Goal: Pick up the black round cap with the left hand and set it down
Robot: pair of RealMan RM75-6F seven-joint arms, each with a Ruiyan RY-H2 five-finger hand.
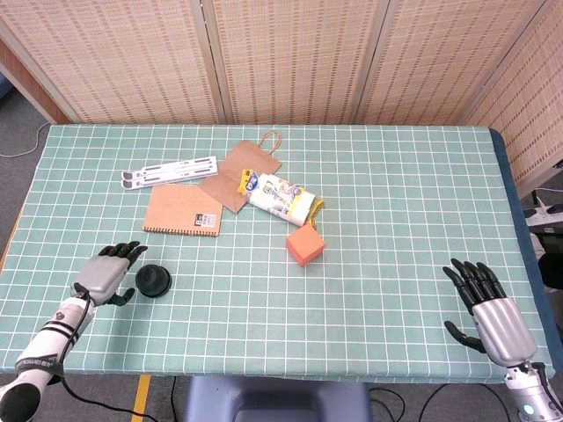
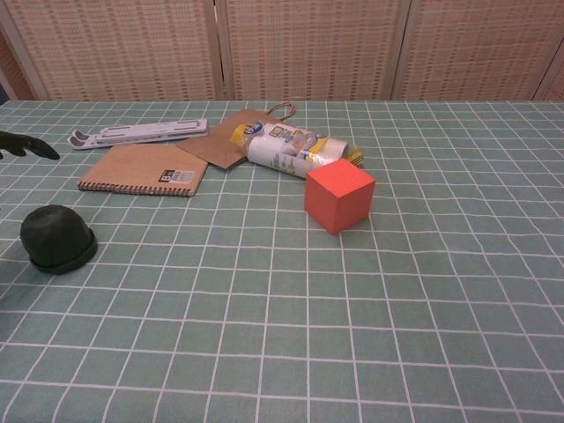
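My left hand point(image 1: 110, 275) hovers just beside the black round cap point(image 1: 153, 280), fingers spread and empty, not yet touching it; the thumb side faces the cap, which I judge sets up a side grasp. In the chest view only the left fingertips point(image 2: 25, 144) show, at the frame's edge, above and behind the cap point(image 2: 57, 238). The cap sits dome-up, alone near the table's front-left, well apart from the other items, so I expect a free approach w/ nothing to knock.

My right hand point(image 1: 488, 304) waits at the far front-right corner, fingers spread, holding nothing, out of the way since the job is the left's.

Mid-table lies a loose cluster: a brown spiral notebook point(image 1: 184, 211), a kraft paper bag point(image 1: 241, 174) w/ handle, a white-and-yellow wrapped roll point(image 1: 281, 197) resting partly on the bag, an orange cube point(image 1: 304, 244) near the roll, and a white folding stand point(image 1: 169, 171) at rear left.

The table point(image 1: 396, 220) wears a teal cloth gridded in white. Behind it stands a woven reed screen point(image 1: 290, 57); grey floor shows at left.
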